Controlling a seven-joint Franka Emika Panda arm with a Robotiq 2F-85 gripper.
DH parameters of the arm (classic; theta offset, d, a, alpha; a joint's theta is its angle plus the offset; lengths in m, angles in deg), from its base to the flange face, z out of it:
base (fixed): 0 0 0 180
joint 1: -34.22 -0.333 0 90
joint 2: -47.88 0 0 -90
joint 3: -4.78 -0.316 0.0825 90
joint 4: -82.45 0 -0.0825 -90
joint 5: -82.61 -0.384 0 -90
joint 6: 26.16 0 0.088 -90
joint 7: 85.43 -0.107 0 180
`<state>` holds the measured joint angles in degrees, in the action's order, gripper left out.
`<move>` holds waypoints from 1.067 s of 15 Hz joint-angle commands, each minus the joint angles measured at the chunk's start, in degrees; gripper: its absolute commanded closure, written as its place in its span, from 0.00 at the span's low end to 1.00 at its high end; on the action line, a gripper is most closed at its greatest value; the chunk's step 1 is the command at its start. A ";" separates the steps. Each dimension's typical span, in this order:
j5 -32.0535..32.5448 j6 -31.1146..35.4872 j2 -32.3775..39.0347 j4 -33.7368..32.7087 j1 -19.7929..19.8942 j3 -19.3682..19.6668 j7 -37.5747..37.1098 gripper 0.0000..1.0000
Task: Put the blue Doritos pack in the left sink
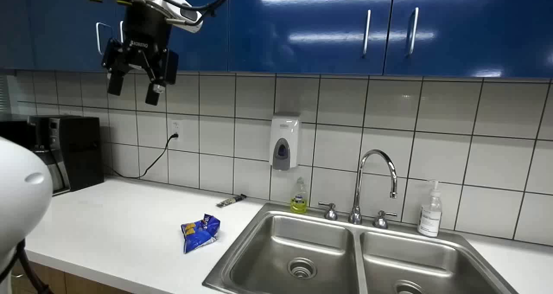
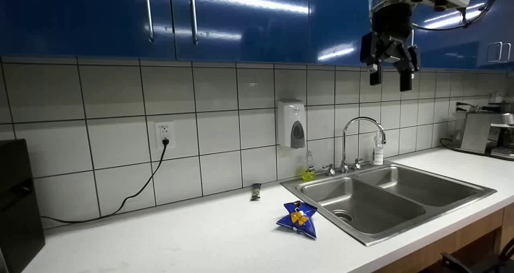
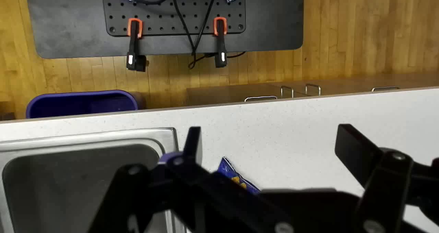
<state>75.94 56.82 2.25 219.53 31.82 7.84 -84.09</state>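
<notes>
The blue Doritos pack (image 1: 200,233) lies crinkled on the white counter, beside the left sink's rim. It also shows in an exterior view (image 2: 299,219). In the wrist view the pack (image 3: 230,169) is partly hidden behind my gripper's finger linkage. The left sink (image 1: 263,266) is the steel basin nearest the pack, with a round drain. It also shows in an exterior view (image 2: 381,210) and in the wrist view (image 3: 75,181). My gripper (image 1: 134,93) is open and empty, high above the counter; its fingers (image 3: 269,138) stand wide apart in the wrist view.
The right basin (image 1: 406,257) adjoins the left one. A faucet (image 1: 356,190), yellow soap bottle (image 1: 299,196) and pump bottle (image 1: 430,212) stand behind. A small wrapped bar (image 1: 231,200) lies near the wall. Blue cabinets (image 1: 302,26) hang above; a black appliance (image 1: 77,151) stands at one end.
</notes>
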 commanded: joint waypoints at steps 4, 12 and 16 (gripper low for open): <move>-0.03 3.39 0.97 1.41 1.41 -0.88 0.33 0.00; -0.95 21.58 9.22 7.27 2.09 0.77 1.10 0.00; -1.51 29.94 15.22 9.19 1.78 1.50 1.39 0.00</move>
<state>75.88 82.14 13.39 228.11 32.88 9.20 -84.09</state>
